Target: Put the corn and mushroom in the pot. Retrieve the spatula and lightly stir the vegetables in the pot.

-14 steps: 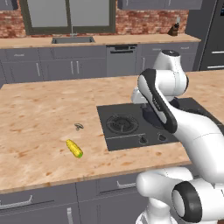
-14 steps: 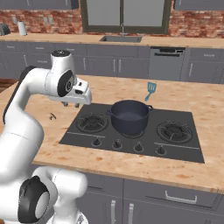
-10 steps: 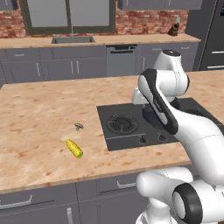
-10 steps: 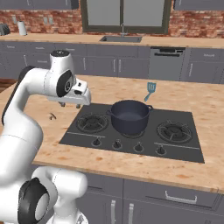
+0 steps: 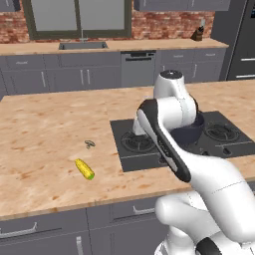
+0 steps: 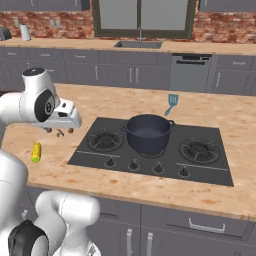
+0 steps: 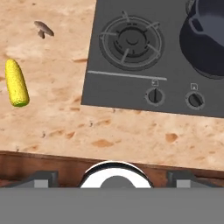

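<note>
Clearly nothing has gone into the pot (image 6: 148, 132) yet. Seen from the hand camera, the corn (image 7: 16, 83) lies on the wooden counter (image 7: 131, 131) at nine o'clock, the mushroom (image 7: 43, 29) at ten o'clock beyond it, and the pot sits on the cooktop (image 7: 131, 83) at two o'clock. From the right base camera, the teal spatula (image 6: 172, 102) rests just behind the cooktop. I judge the corn light, firm and apt to roll, so grip it across the middle. The gripper (image 6: 60, 131) hangs spread wide, grasping nothing, touching nothing.
</note>
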Controlling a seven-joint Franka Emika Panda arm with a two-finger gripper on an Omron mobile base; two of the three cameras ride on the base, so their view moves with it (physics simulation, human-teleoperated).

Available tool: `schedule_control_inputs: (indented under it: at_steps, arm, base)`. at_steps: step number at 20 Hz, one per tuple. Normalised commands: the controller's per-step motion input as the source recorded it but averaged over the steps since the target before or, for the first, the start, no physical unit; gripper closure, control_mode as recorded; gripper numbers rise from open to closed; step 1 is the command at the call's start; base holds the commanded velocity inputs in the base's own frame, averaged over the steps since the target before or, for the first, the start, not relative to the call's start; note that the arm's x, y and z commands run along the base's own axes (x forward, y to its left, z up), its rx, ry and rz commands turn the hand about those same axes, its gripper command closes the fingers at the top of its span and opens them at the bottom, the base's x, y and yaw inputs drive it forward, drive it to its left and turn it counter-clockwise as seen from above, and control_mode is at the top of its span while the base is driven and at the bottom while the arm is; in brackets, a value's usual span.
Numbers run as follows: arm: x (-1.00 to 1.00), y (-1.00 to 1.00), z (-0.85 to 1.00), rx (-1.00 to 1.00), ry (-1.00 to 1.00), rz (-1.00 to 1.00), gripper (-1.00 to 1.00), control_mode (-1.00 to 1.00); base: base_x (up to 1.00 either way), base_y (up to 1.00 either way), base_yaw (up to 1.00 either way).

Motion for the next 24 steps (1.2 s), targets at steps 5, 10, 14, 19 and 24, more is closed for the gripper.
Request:
schedule_control_inputs:
  at_steps: [5, 10, 14, 19, 24]
  arm:
    - [0.04, 0.77, -0.32, -0.13, 0.05, 0.0, -1.0, -1.0]
    - [0.25, 0.68, -0.3, 0.0, 0.17, 0.0, -1.0, -1.0]
    - [0.4, 0.58, -0.27, 0.0, 0.21, 0.0, -1.0, -1.0]
    - [0.38, 0.43, -0.33, 0.0, 0.15, 0.01, -1.0, -1.0]
    - [0.2, 0.36, -0.41, 0.0, 0.09, 0.06, -1.0, -1.0]
  base:
    - [0.0, 0.0, 0.0]
    - [0.0, 0.0, 0.0]
    - [0.0, 0.0, 0.0]
    - [0.0, 0.0, 0.0]
    - [0.0, 0.0, 0.0]
